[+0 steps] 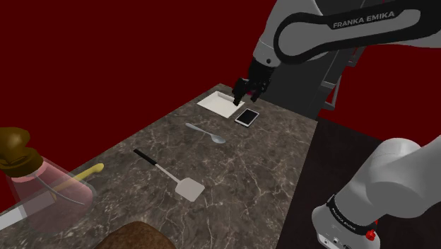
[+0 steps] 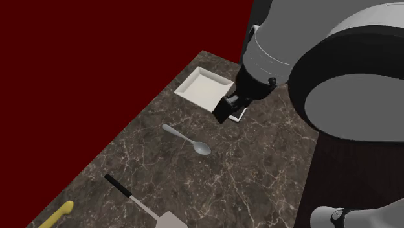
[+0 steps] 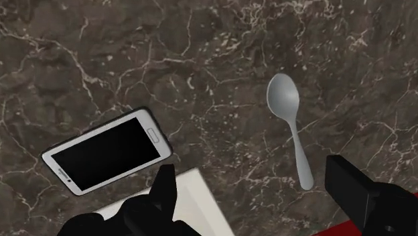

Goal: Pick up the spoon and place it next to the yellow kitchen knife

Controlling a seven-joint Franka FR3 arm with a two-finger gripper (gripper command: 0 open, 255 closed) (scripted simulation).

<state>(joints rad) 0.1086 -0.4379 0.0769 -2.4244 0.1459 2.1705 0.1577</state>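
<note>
A grey spoon [image 1: 206,133] [image 2: 188,139] [image 3: 291,124] lies flat on the dark marble counter [image 1: 240,170], about mid-length. The yellow knife handle [image 1: 90,172] [image 2: 58,214] shows at the counter's near end, its blade behind a clear jar. My black gripper [image 1: 244,92] [image 2: 230,107] [image 3: 258,191] hovers above the far end, over the edge of a white tray and a phone. It is open and holds nothing. In the wrist view the spoon's handle tip lies on the counter below, closer to one finger [image 3: 352,188] than the other.
A white square tray [image 1: 220,103] [image 2: 204,86] and a smartphone [image 1: 247,117] [image 3: 107,151] sit under the hand. A black-handled spatula [image 1: 173,177] [image 2: 139,204] lies between spoon and knife. A clear jar with a brown stopper [image 1: 42,187] stands at the near end.
</note>
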